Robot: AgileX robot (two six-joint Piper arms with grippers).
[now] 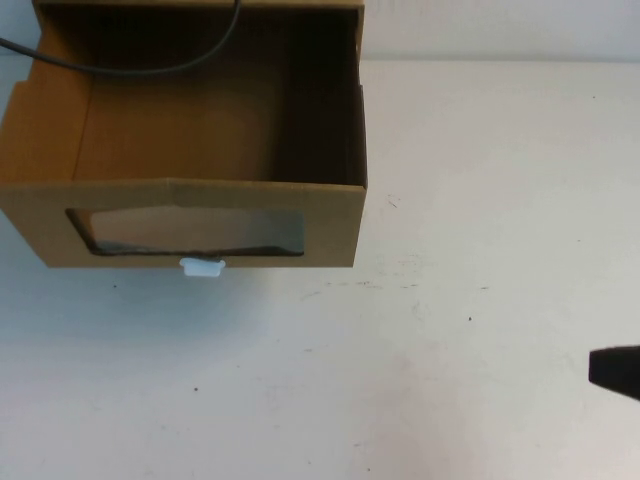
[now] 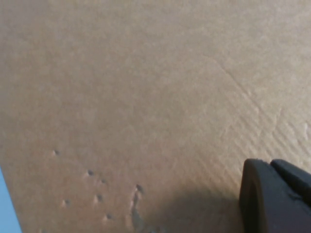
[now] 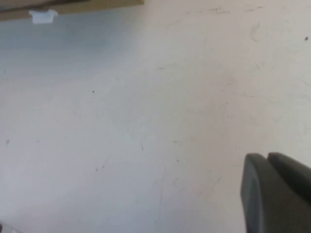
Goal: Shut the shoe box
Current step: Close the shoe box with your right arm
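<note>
Nearest you, the right gripper (image 1: 615, 372) sits low over the white table (image 1: 450, 350), well apart from the shoe box (image 1: 200, 180) and to its right; you cannot tell whether its claw is released or clenched. Farther off, the shoe box stands open at the table's far left, its white pull tab (image 1: 202, 266) just below the clear window (image 1: 190, 231). The left gripper (image 2: 274, 196) is close against a brown cardboard face; its claw state likewise cannot be told. A black cable (image 1: 150, 65) crosses the box's far edge
</note>
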